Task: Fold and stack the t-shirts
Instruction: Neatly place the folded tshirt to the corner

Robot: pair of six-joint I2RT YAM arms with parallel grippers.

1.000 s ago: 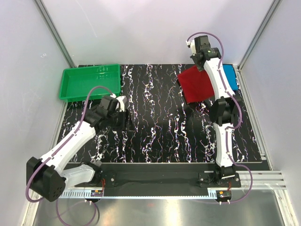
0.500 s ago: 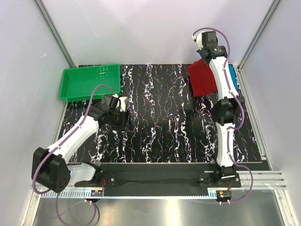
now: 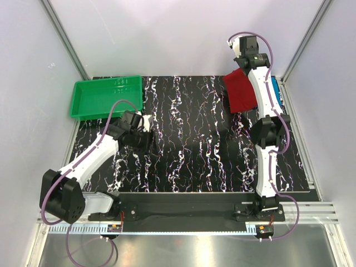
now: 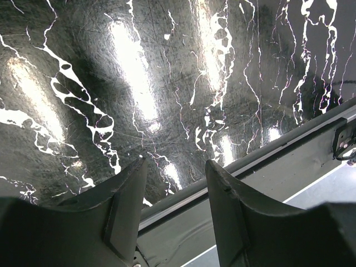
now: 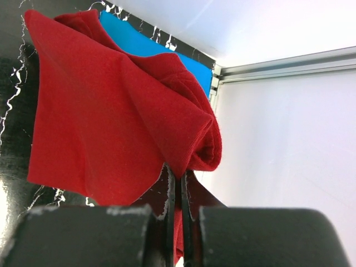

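The right pincer (image 5: pixel 179 179) is clamped on a bunched edge of the red t-shirt (image 5: pixel 105 105), its two fingers pressed together with the cloth between them. The shirt hangs from that grip as a loose, roughly doubled panel, draping down and to one side of the fingers. It sits just beside the blue t-shirt (image 5: pixel 150 47) and partly in front of it in the wrist view. The blue t-shirt lies flat as a neat rectangle in the far right corner of the counter (image 3: pixel 189 167). From above, the red cloth hangs on the inner side of the blue one, with the right arm crossing between them. I cannot tell whether its lower hem touches the counter or the blue cloth.

This looks like the stacking step: the red shirt is being carried to the blue one. The next move calls for shifting the cloth squarely over the blue rectangle and lowering it so it lands flat rather than crumpled. Only then should the grip let go, and some smoothing may be needed.

The left pincer (image 4: pixel 175 164) hovers with its fingers spread and nothing between them, well apart from the blue t-shirt.
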